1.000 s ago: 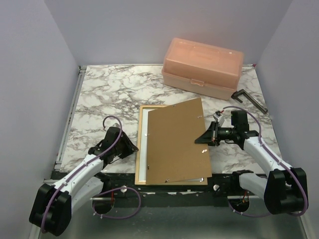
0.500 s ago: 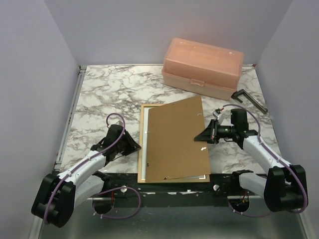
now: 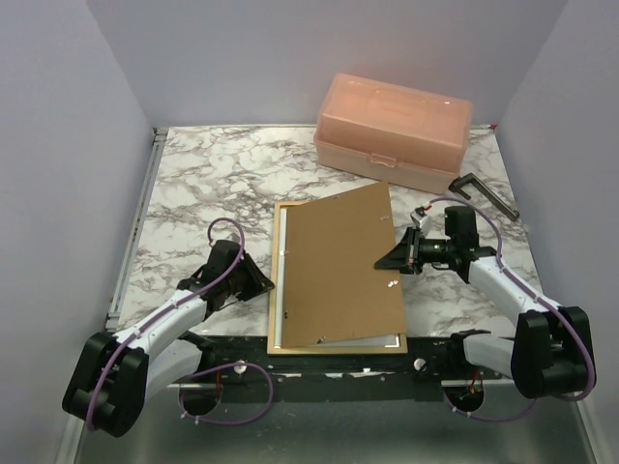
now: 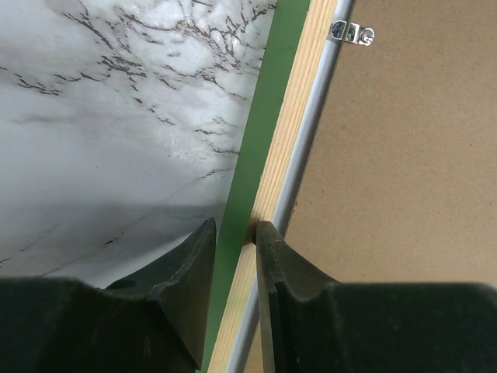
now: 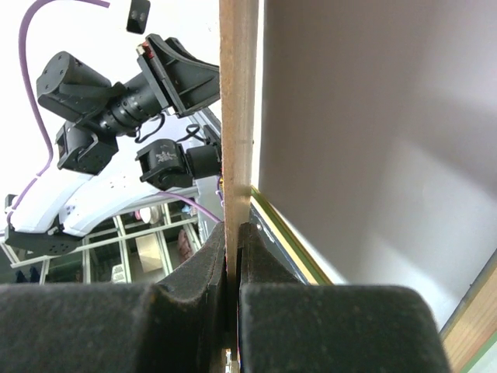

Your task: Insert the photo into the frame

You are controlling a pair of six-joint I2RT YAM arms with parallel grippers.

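Observation:
The frame [image 3: 274, 280] lies face down on the marble table, pale wood back up, green along its outer edge [image 4: 268, 101]. My left gripper [image 4: 233, 225] is shut on the frame's left rail, one finger on each side. The brown backing panel [image 3: 338, 266] slants over the frame, its right edge raised. My right gripper [image 3: 384, 263] is shut on that edge [image 5: 237, 93]. The photo shows only as a white strip [image 3: 281, 300] inside the frame beside the panel, and as a shaded pale sheet [image 5: 373, 140] beneath it.
A peach plastic box [image 3: 392, 132] stands at the back right. A black L-shaped tool [image 3: 484, 193] lies near the right wall. A metal rail [image 3: 135, 232] runs along the table's left edge. Small metal clips [image 4: 351, 33] sit on the panel.
My left gripper has slid right to the frame's left rail and narrowed onto it. The right gripper has shifted the panel a little back and left over the frame.

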